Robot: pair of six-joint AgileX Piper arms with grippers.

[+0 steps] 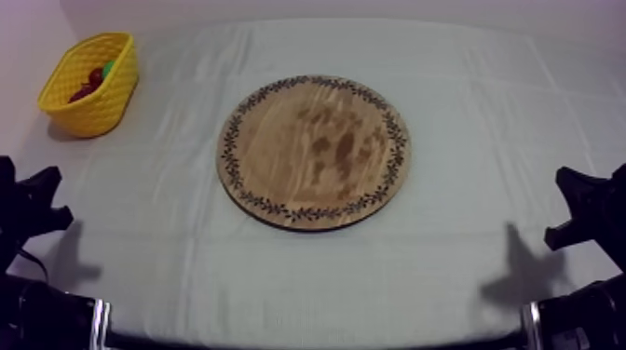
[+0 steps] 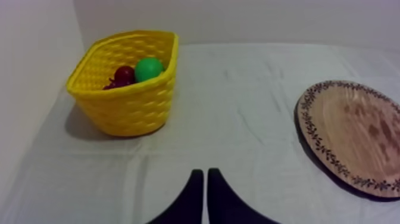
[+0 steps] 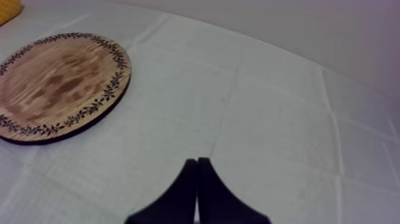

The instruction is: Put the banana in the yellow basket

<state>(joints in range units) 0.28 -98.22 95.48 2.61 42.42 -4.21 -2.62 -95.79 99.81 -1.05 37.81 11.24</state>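
- Wooden board [image 1: 314, 152]: lies flat on the cloth [image 1: 484, 112] at mid-table.
- Yellow basket [image 1: 93, 110]: well apart from the board, beyond its far left edge. It holds a small red fruit [image 2: 124, 74] and a round green fruit [image 2: 148, 68]. Whether the banana lies deeper inside cannot be told.
- Left gripper [image 2: 205, 174]: fingers together in a narrow wedge, holding nothing, well left of the board.
- Right gripper [image 3: 197, 161]: same narrow wedge, well right of the board.

The left arm [image 1: 30, 212] and the right arm [image 1: 589, 207] sit low, one at each side. The left tool [image 2: 202, 173] and the right tool [image 3: 197, 161] are each closed into a narrow black wedge, gripping nothing.
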